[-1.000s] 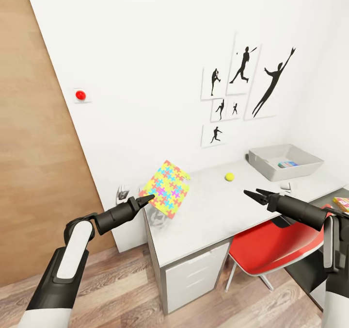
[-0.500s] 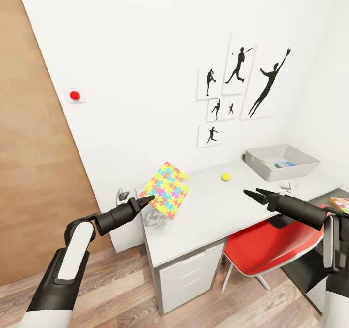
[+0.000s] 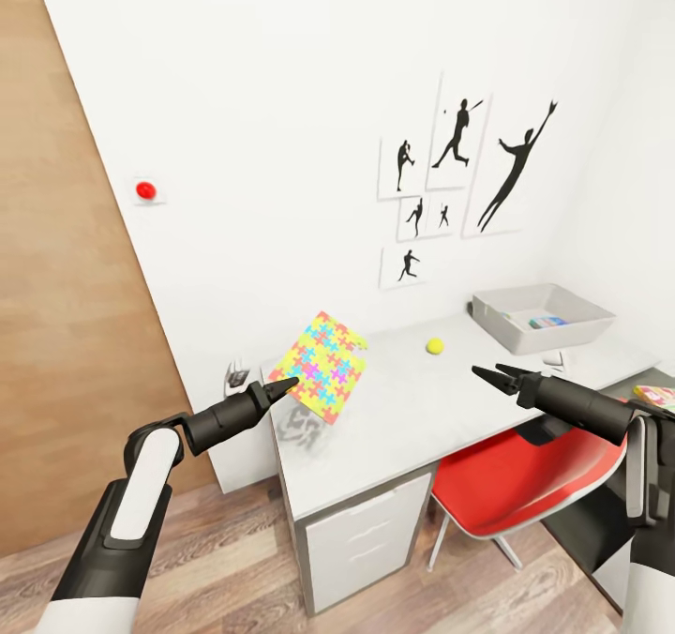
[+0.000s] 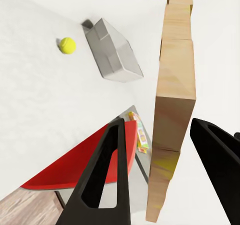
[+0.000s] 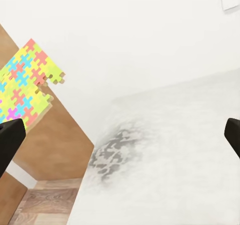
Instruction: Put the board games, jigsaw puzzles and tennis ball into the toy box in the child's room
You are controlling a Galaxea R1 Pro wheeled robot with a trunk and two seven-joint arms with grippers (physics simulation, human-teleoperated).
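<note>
My left pincer [image 3: 284, 386] pinches one jigsaw puzzle [image 3: 324, 367] by its edge, holding the sheet tilted up above the near end of the table [image 3: 394, 428]. In the left wrist view the sheet's brown edge [image 4: 172, 110] sits between the two fingers [image 4: 107, 170]. My right pincer [image 3: 490, 373] is spread and carries nothing, hovering over the table's front edge above the red chair [image 3: 511, 484].

The tennis ball [image 3: 434, 345] lies on the tabletop between the puzzle and the toy box [image 3: 539, 315], which stands at the far end by the wall with something small and blue already inside. I judge this the carry step: next I must bring the puzzle across over the box, clear its rim, then release.
</note>
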